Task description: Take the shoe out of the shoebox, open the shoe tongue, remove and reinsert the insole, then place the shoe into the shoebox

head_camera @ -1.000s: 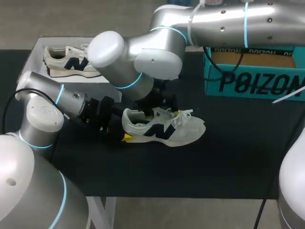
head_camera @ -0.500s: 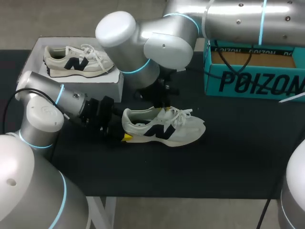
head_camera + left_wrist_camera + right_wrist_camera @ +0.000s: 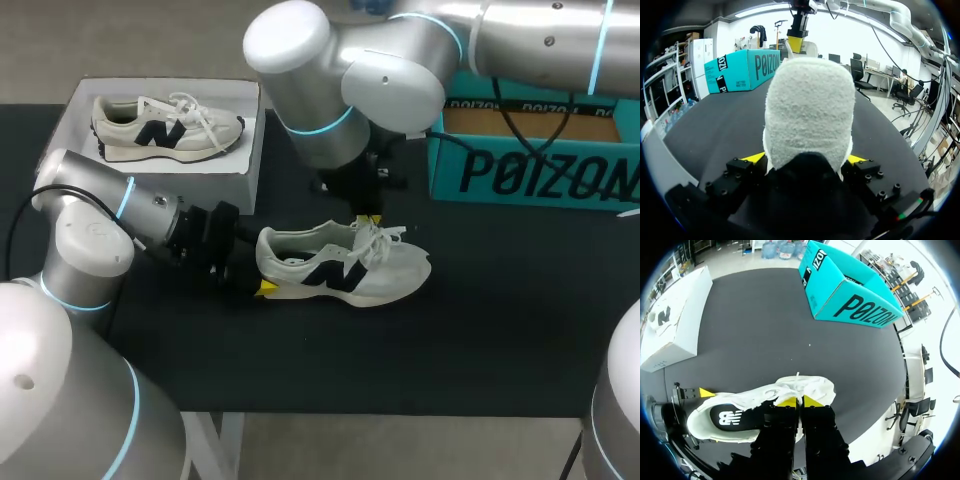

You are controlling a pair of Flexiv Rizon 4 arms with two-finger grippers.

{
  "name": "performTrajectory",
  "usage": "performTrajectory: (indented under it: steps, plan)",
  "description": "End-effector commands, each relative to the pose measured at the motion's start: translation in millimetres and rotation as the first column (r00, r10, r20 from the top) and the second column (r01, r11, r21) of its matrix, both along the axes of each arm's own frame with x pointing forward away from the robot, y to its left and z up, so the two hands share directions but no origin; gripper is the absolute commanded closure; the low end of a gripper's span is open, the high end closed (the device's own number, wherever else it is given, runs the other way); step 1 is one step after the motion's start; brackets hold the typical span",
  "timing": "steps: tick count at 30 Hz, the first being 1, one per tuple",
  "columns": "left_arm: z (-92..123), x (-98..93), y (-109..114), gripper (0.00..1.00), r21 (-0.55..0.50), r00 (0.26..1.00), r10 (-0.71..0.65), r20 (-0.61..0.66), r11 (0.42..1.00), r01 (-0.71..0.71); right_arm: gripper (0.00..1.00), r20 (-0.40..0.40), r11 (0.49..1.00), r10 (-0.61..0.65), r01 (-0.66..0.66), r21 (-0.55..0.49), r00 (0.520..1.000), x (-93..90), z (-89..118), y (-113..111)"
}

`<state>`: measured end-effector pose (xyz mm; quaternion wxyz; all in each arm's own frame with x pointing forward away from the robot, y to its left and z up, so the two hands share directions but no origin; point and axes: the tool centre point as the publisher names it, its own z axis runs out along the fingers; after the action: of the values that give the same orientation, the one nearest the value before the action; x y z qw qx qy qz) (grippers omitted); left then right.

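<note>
A cream shoe (image 3: 345, 268) with a dark side logo lies on its sole mid-table, toe pointing right. My left gripper (image 3: 262, 287) is at its heel. In the left wrist view the fuzzy heel (image 3: 809, 110) fills the gap and a yellow tip presses each side, so the left gripper (image 3: 805, 158) is shut on it. My right gripper (image 3: 368, 219) hangs just above the laces, tips together with a white lace pinched between them. From the right wrist the right gripper (image 3: 799, 401) is over the tongue, and the dark insole (image 3: 732, 417) lies inside the shoe (image 3: 805, 387).
A white shoebox (image 3: 75, 105) at the back left holds a second shoe (image 3: 165, 127). An open teal box (image 3: 530, 172) stands at the back right. Bare black tabletop lies in front of the shoe and to its right.
My right arm has lifted away from the shoe's opening and swung back to the right, and its fingers have closed. The left gripper and the shoe have stayed put.
</note>
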<state>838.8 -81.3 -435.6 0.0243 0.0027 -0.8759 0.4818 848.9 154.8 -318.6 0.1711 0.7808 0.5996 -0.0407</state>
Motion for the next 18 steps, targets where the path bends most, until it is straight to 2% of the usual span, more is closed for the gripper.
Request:
performTrajectory:
  steps: [1, 5, 17, 18]
  plan:
    - [-5, 1.5, -1, 1.0, 0.001, 1.0, 0.0, 0.001, 1.0, 0.0, 1.0, 0.019, 1.0, -0.006, 0.005, 0.018, 1.0, -6.1, 1, -14]
    - [-5, 1.5, -1, 1.0, 0.001, 1.0, 0.0, 0.001, 1.0, 0.0, 1.0, 0.012, 0.999, -0.033, 0.033, 0.014, 0.999, -6.8, -3, -24]
    - [-5, 1.5, -1, 1.0, 0.001, 1.0, 0.0, 0.001, 1.0, 0.0, 1.0, -0.027, 0.995, -0.096, 0.096, -0.012, 0.995, -12.7, -40, -45]
    - [-5, 1.5, -1, 1.0, 0.001, 1.0, 0.0, 0.001, 1.0, 0.0, 0.94, -0.029, 0.995, -0.097, 0.096, -0.012, 0.995, -13.3, -42, -46]
